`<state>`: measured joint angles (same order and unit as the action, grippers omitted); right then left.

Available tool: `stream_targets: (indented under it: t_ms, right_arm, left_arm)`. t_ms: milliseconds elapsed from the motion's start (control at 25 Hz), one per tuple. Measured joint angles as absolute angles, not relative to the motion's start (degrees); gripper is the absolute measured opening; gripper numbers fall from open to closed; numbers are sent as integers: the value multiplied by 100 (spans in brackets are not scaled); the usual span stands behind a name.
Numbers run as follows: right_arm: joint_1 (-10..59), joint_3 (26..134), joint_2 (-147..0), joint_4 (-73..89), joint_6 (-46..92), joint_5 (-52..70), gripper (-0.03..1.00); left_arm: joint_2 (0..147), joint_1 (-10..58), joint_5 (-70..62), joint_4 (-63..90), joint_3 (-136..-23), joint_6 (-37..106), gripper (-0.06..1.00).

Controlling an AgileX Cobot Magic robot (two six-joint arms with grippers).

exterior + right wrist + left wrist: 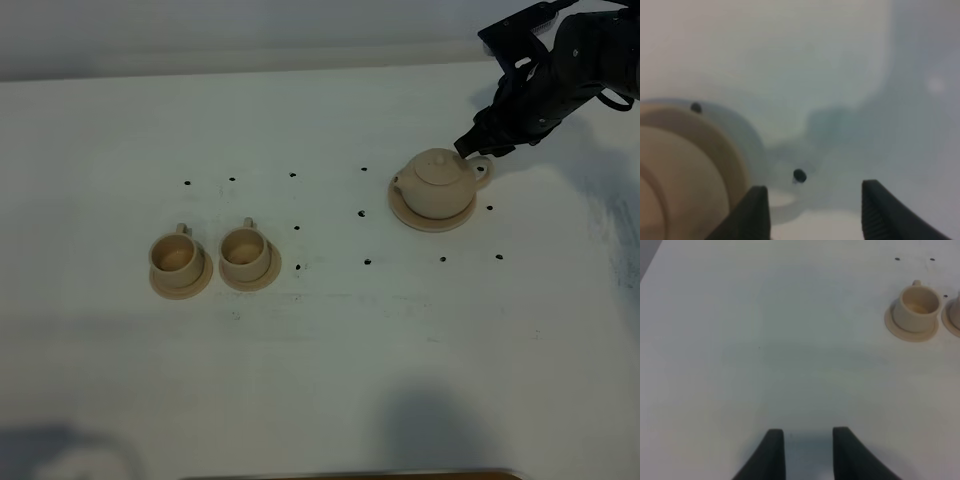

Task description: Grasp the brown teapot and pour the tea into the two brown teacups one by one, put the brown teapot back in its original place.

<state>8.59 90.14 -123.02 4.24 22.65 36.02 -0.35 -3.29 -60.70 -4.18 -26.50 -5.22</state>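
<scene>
Teapot: one (435, 183), lid on, standing on the wide saucer (432, 225) right of the middle of the bench (320, 380); its loop handle (483, 172) faces the right arm.
Cups: two, the left-hand cup (175, 255) and the right-hand cup (243, 246), upright, side by side, well apart from the teapot.
Saucers: three in all; the wide one under the teapot and two small saucers (200, 286), one under each cup.
Black dots: a scatter of small ones (361, 213) on the bench.
Arms in the high view: one, the right arm (560, 60), reaching down from the far right corner.
Right gripper (478, 150): fingers (757, 212) spread, hovering at the handle and gripping nothing; whether they touch it cannot be told.
Left gripper (808, 431): high over bare bench, fingers (774, 455) apart with bench showing between them, empty; the left-hand cup lies ahead, off to one side.
</scene>
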Motion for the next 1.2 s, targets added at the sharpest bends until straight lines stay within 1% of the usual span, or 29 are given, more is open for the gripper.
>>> stream_targets:
  t_ms: [1200]
  right_arm:
    - [849,9026,-12254,379,1930,4357,41]
  left_arm:
    - [-35,-329,-6070,-418,-2650,-517,31]
